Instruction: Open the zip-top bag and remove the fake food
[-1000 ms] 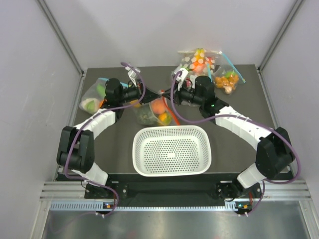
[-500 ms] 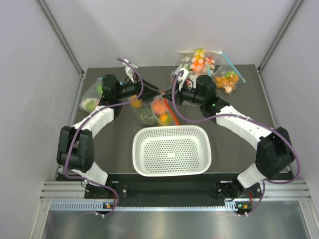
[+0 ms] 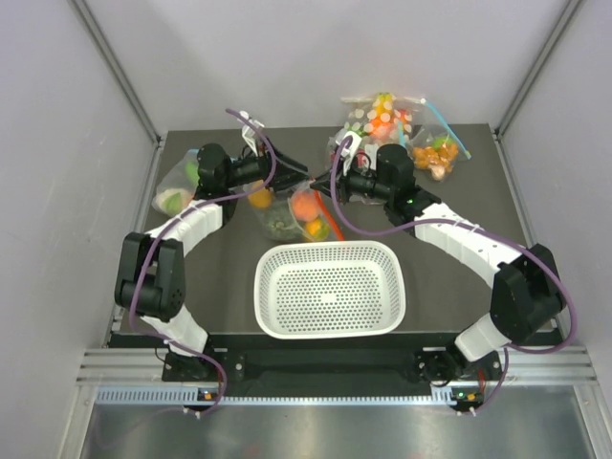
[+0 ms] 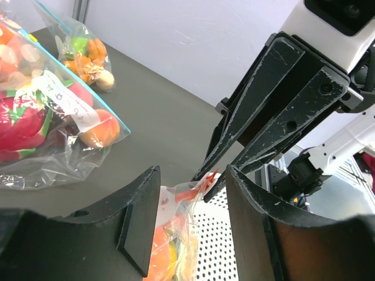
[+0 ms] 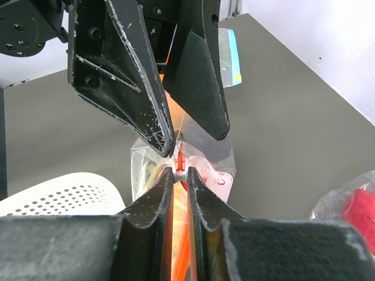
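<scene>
while right jaws pinch zip-top bag [image 5: 211,153], left jaws spread astride, perhaps touching

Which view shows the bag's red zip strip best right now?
Right wrist: the zip strip sits centred, pinched by the right gripper. Left wrist shows only its tip; top external, just a thin red line.

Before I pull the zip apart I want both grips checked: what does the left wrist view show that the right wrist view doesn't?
Left wrist only: a far blue-zip bag of orange pieces. Right wrist only: a blue strip behind the left gripper. Both: the right gripper shut on the red strip of the bag, between the left gripper's open fingers, and the basket.
</scene>
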Tool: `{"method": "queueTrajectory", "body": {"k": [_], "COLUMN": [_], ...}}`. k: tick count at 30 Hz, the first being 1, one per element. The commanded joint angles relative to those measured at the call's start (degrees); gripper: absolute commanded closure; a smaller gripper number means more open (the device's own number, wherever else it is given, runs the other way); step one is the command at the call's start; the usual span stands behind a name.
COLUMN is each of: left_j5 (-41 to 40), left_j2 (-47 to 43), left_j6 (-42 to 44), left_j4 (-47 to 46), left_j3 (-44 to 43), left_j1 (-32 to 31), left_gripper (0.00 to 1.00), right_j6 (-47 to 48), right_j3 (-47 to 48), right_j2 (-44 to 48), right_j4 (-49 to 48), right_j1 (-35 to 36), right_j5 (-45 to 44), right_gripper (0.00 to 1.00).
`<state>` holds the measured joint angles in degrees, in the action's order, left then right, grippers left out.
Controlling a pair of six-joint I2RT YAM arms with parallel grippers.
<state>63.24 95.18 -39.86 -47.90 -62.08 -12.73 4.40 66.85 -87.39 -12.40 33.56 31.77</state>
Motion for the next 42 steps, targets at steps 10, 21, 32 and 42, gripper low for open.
{"method": "queueTrajectory", "body": {"k": [10, 21, 32, 42], "left_j5": [2.9, 2.7, 2.9, 3.6], "left_j2": [0.5, 0.4, 0.4, 0.9], "left_j6": [-3.5, -1.2, -0.4, -0.2], "left_j4": [-9.1, -6.0, -4.7, -4.0], "left_j3": [0.0, 0.3, 0.5, 0.1], "left_j1": [-0.5, -1.4, -1.7, -1.9], "left_gripper": [0.47, 0.51, 0.66, 0.97], "right_j6": [-0.3, -0.8, -1.0, -1.6], "right_j3": [1.5, 2.1, 2.1, 2.1], "right_j2": [0.4, 0.1, 0.0, -0.2], "right_j4": [-1.2, -1.0, -0.9, -1.3], "right_j1": [-0.3, -0.4, -0.3, -0.4], "right_j5": [1.7, 1.9, 2.1, 1.9], "right_gripper": [1.00, 1.00, 1.00, 1.00]}}
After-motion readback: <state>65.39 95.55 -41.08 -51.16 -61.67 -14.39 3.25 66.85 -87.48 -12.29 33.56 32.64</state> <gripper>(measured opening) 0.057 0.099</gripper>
